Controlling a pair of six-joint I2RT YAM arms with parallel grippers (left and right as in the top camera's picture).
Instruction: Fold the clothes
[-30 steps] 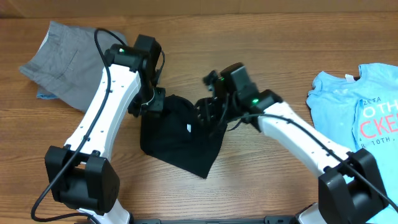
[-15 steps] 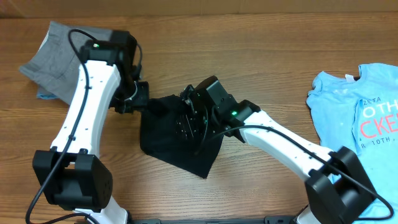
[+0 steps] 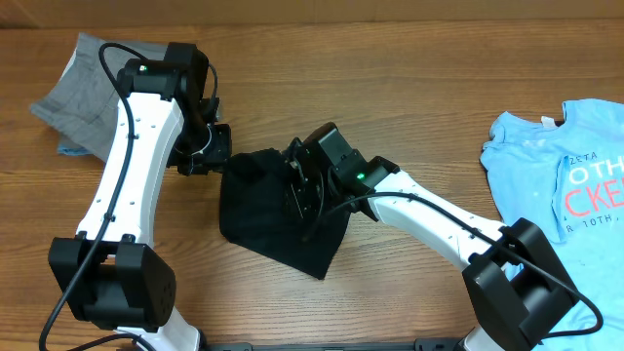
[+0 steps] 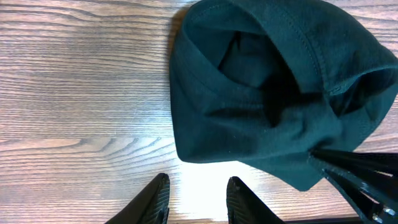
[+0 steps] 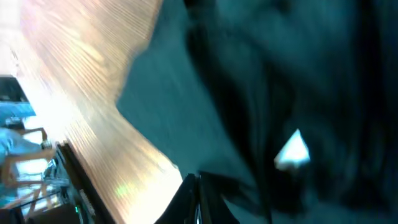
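Since a second ago my left arm has swung out leftward and my right gripper (image 3: 295, 187) has pushed onto the black T-shirt (image 3: 255, 219), bunched mid-table (image 3: 409, 107). That gripper is shut but empty. My left gripper (image 4: 196, 200) stands parted over bare wood beside the shirt's edge, holding nothing. The shirt looks soft, light and floppy, so I'd take it by a hem or seam.

1 black T-shirt (image 3: 273, 219), 1 light blue tee (image 3: 556, 166), 1 pair of grey shorts (image 3: 83, 97), 2 arms: left arm (image 3: 136, 166), right arm (image 3: 439, 219)
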